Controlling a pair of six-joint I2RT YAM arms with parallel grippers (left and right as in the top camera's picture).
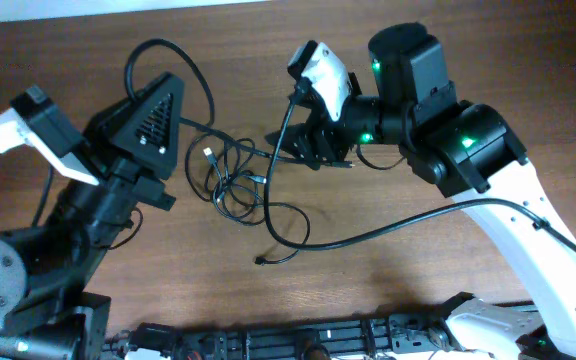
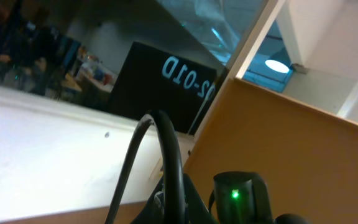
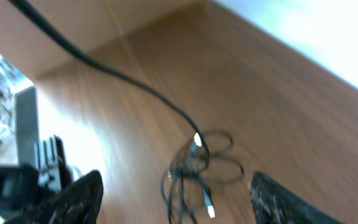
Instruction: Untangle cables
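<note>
- Cables (image 1: 236,182): thin black cords in a loose tangle of loops near the middle of the table (image 1: 438,300), with small metal-tipped plugs showing at the heap's left side and centre.
- One loop trails from the heap toward the near edge and ends in a plug lying on bare wood.
- Right gripper (image 1: 293,148): high above the table, to the tangle's right, and not touching it. In the right wrist view its fingers (image 3: 73,199) stand wide apart with nothing between them, and the heap (image 3: 197,168) lies ahead.
- Left gripper (image 1: 156,115): high above the table, to the tangle's left. Its jaws are closed on a cable, and the left wrist camera faces the room.
- Cable held in the left gripper: arches over the left arm and comes down at the heap's left side.
- Open room: bare wood toward the far-right corner and between the heap and the near edge.
</note>
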